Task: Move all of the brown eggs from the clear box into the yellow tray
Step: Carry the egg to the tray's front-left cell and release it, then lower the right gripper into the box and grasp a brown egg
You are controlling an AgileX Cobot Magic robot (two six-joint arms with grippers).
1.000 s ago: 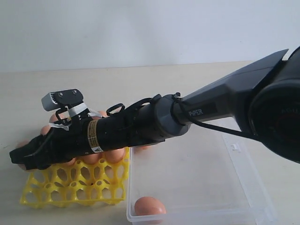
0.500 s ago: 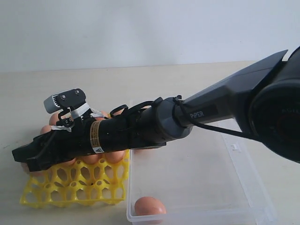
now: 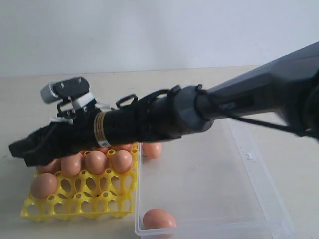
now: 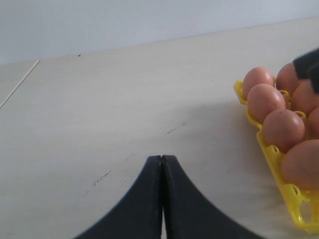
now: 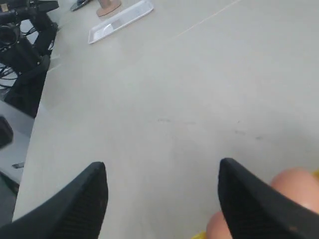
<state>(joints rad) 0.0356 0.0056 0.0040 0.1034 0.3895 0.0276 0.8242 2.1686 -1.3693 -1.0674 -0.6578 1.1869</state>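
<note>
The yellow tray (image 3: 75,206) sits left of the clear box (image 3: 259,191) and holds several brown eggs (image 3: 95,162), one of them alone in a front left cell (image 3: 44,185). Two eggs lie in the box, one at its near edge (image 3: 159,219) and one at its far left corner (image 3: 152,149). My right gripper (image 3: 20,149) (image 5: 162,167) reaches across above the tray's left side, open and empty. Eggs (image 5: 294,181) show just beside one fingertip. My left gripper (image 4: 162,157) is shut over bare table, left of the tray (image 4: 299,214) and its eggs (image 4: 283,128).
The black right arm (image 3: 199,112) spans the box's far half and the tray's back rows. Far off on the table lie a flat white tray (image 5: 119,20) and dark equipment (image 5: 25,45). A pale wall (image 3: 149,35) backs the table.
My right gripper has lifted off the tray's front left area, and an egg now shows in the cell it covered. The arm has risen slightly.
</note>
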